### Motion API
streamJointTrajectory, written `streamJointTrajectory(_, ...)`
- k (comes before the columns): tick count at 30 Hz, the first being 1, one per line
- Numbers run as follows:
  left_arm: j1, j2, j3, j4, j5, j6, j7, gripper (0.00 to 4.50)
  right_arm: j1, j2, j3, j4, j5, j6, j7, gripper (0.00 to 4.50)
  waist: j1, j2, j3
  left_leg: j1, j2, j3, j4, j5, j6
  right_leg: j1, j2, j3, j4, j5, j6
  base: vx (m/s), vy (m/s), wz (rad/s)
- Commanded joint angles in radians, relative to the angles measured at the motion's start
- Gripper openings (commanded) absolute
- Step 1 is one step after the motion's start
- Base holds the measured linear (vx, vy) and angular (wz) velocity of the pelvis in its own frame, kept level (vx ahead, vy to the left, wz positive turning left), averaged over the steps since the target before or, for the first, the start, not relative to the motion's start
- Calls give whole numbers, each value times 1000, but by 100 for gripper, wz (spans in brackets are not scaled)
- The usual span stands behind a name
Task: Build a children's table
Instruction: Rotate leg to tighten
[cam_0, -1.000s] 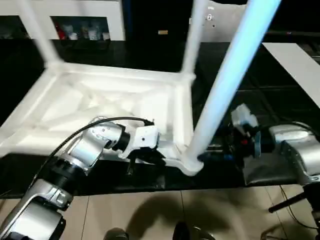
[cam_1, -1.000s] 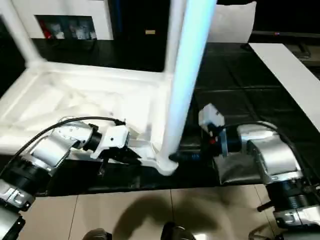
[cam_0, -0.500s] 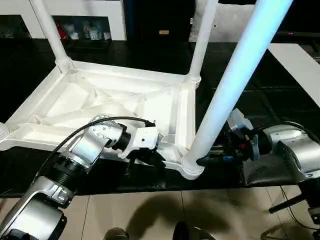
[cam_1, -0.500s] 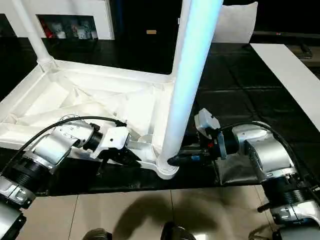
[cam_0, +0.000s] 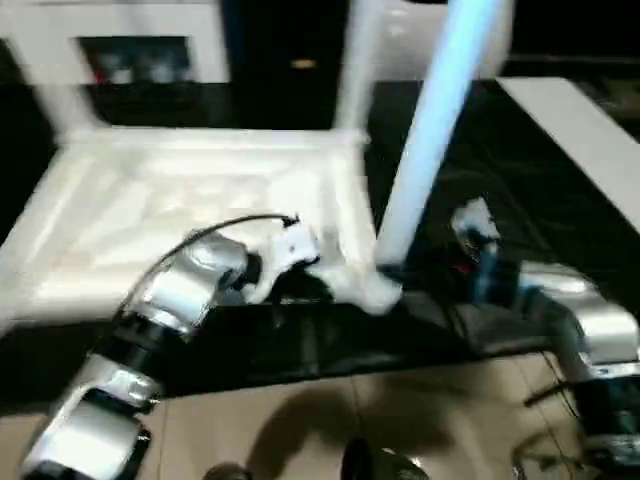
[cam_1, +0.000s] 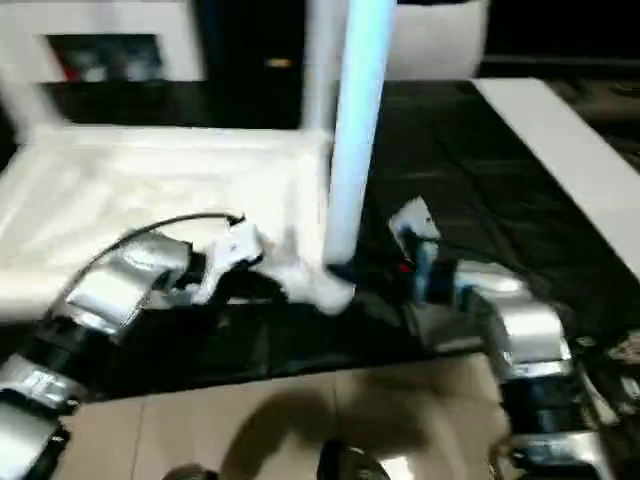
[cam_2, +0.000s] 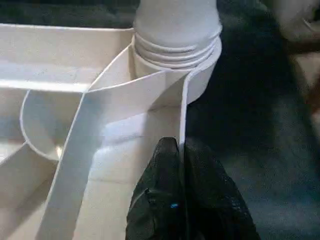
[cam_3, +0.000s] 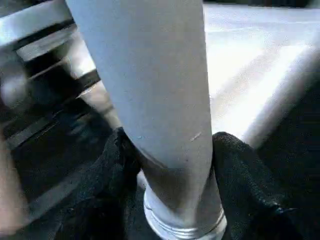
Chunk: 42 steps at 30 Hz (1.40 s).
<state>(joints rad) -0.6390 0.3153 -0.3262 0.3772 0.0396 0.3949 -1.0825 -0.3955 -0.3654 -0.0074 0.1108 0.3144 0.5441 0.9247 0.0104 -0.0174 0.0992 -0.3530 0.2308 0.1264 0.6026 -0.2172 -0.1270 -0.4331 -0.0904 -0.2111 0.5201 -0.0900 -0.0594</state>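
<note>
Currently left gripper (cam_2: 181, 165) is pinched on the upturned children's table (cam_0: 190, 190) rim wall (likely bracing it); right gripper (cam_3: 170, 170) straddles the near leg (cam_3: 160, 90) by its socket, jaws hugging it, probably to seat it.

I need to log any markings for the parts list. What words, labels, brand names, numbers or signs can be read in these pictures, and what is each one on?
None can be read.
The children's table and its near leg: plain white, no marking in view.
Shelf unit at the back: small coloured items, too blurred to tell any labels.
Small yellowish tag on the dark panel behind: too blurred to read.
</note>
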Motion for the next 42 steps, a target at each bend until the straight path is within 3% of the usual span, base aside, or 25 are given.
streamJointTrajectory(1,-18,-73,7,-67,-33,33,76,0,-20,62,68,-49,9,25,-48,196,0,-1,-85,-22,-17,21,-53,-140,76,104,-32,13,-97,-545,120,0,0,0)
streamJointTrajectory(3,-34,-132,34,-55,-11,85,188,0,-38,144,41,-45,-34,58,-221,195,-21,7,-83,-20,-4,16,-58,-150,91,108,-40,14,-95,-516,92,0,0,0)
streamJointTrajectory(5,-58,-190,64,-27,12,118,318,0,-61,233,8,-36,-69,91,-402,194,-34,10,-76,-10,-4,16,-58,-174,80,98,-44,11,-102,-540,74,0,0,0)
streamJointTrajectory(7,-69,-213,78,-13,23,126,371,0,-71,269,0,-25,-94,83,-474,194,-34,13,-82,-6,-9,16,-57,-183,81,105,-49,8,-104,-548,80,0,0,0)
streamJointTrajectory(10,-89,-260,100,7,35,137,459,0,-91,335,4,16,-138,-27,-568,263,-31,13,-87,-10,-6,15,-59,-140,90,103,-55,23,-87,-480,49,0,0,0)
streamJointTrajectory(12,-87,-263,95,-3,35,139,459,0,-90,349,3,19,-135,-53,-570,266,-25,10,-90,-16,-10,16,-59,-83,110,105,-57,37,-65,-405,4,29,-4,2)
streamJointTrajectory(14,-84,-254,88,-11,37,133,444,0,-86,348,-1,12,-130,-59,-559,301,-19,8,-96,-17,-9,15,-57,-18,130,106,-56,47,-46,-329,-32,25,-7,1)
streamJointTrajectory(16,-71,-233,77,-30,36,119,413,0,-68,312,14,-18,-140,-84,-511,311,-12,8,-101,-20,-7,13,-53,65,161,106,-56,56,-23,-231,-74,0,0,0)
streamJointTrajectory(17,-68,-228,75,-33,35,117,408,0,-62,301,18,-25,-142,-92,-500,318,-5,4,-106,-24,-11,16,-46,136,199,103,-53,64,-3,-137,-108,0,0,0)
streamJointTrajectory(18,-63,-215,68,-33,34,93,389,0,-53,280,19,-32,-140,-103,-475,346,-3,1,-104,-25,-14,17,-45,144,210,102,-52,65,-2,-131,-112,0,0,0)
streamJointTrajectory(20,-51,-190,57,-33,32,66,356,0,-35,243,12,-40,-126,-131,-423,359,6,-1,-103,-28,-21,23,-43,138,227,102,-49,70,1,-136,-113,0,0,0)
streamJointTrajectory(21,-50,-187,56,-33,32,63,353,0,-33,239,11,-41,-125,-133,-418,359,11,3,-103,-26,-21,24,-44,127,229,103,-50,69,-2,-154,-108,0,0,0)
streamJointTrajectory(22,-45,-175,50,-32,33,45,339,0,-26,223,8,-45,-117,-143,-396,366,14,6,-99,-24,-18,26,-46,85,220,101,-48,67,-12,-219,-88,0,0,0)
streamJointTrajectory(24,-36,-146,46,-22,36,16,312,0,-1,170,-6,-65,-94,-154,-327,378,16,8,-97,-21,-16,27,-48,63,206,101,-46,66,-19,-250,-75,0,0,0)
streamJointTrajectory(26,-34,-122,43,-10,38,-7,288,0,24,121,-23,-80,-76,-160,-269,408,19,5,-91,-20,-21,33,-51,-14,170,101,-40,60,-36,-353,-28,0,0,0)
streamJointTrajectory(30,-29,-82,31,-3,33,-58,225,0,64,34,-47,-94,-41,-176,-151,444,29,8,-89,-11,-20,34,-54,-86,129,94,-37,52,-57,-453,35,0,0,0)
streamJointTrajectory(34,-22,-38,-2,7,28,-133,143,0,100,-59,-71,-96,1,-188,-34,444,33,10,-89,-7,-19,32,-55,-118,126,93,-36,47,-67,-476,47,0,0,0)
streamJointTrajectory(36,-25,-15,-25,21,36,-184,100,0,132,-133,-86,-100,31,-175,55,444,36,10,-89,1,-17,33,-55,-142,124,91,-37,45,-73,-496,49,0,0,0)
streamJointTrajectory(38,-34,-9,-35,41,46,-214,88,0,152,-170,-91,-114,51,-163,98,444,37,8,-91,-5,-18,31,-56,-131,124,96,-36,42,-71,-484,46,0,0,0)
streamJointTrajectory(39,-38,-7,-38,52,53,-230,87,0,161,-183,-93,-123,60,-155,114,444,38,0,-95,-5,-16,32,-56,-124,127,97,-35,43,-71,-477,49,0,0,0)
streamJointTrajectory(42,-47,-8,-44,72,57,-247,77,0,174,-200,-94,-133,67,-151,128,444,49,6,-100,-6,-11,29,-56,-98,127,97,-41,46,-63,-452,31,0,0,0)
